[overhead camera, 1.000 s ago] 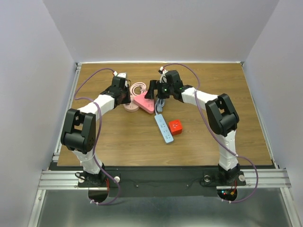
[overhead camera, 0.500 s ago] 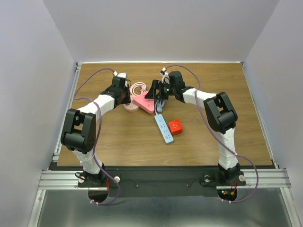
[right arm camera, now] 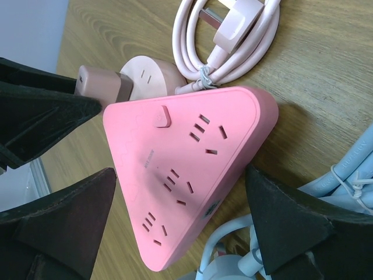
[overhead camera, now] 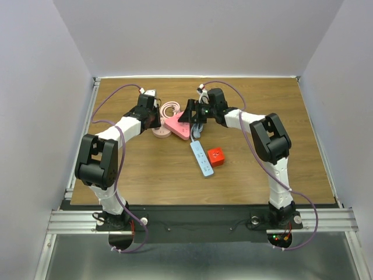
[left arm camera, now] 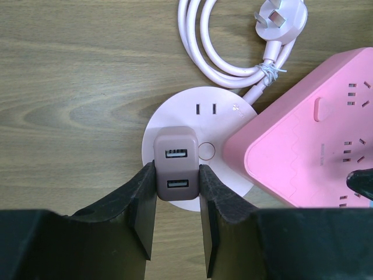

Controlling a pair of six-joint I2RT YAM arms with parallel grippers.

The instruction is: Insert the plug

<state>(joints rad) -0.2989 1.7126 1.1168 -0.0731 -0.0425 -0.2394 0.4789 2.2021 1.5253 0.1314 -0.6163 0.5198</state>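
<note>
Left gripper [left arm camera: 176, 175] clamped on mauve USB charger [left arm camera: 176, 153], which sits on round pink socket [left arm camera: 224, 116]. Right gripper [right arm camera: 180, 173] spread wide, straddling pink triangular power strip [right arm camera: 175, 131]. Red plug [overhead camera: 217, 156] lies loose on table [overhead camera: 145, 175], 5 o'clock from right gripper, just beside light blue power strip [overhead camera: 201, 158] at its 3 o'clock.

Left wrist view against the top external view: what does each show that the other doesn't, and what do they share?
Only left wrist: the two USB ports on the charger gripped by the left hand on the round socket. Only top external: the red plug lying loose beside the blue power strip. Both: the pink triangular strip and coiled pink cord.
</note>
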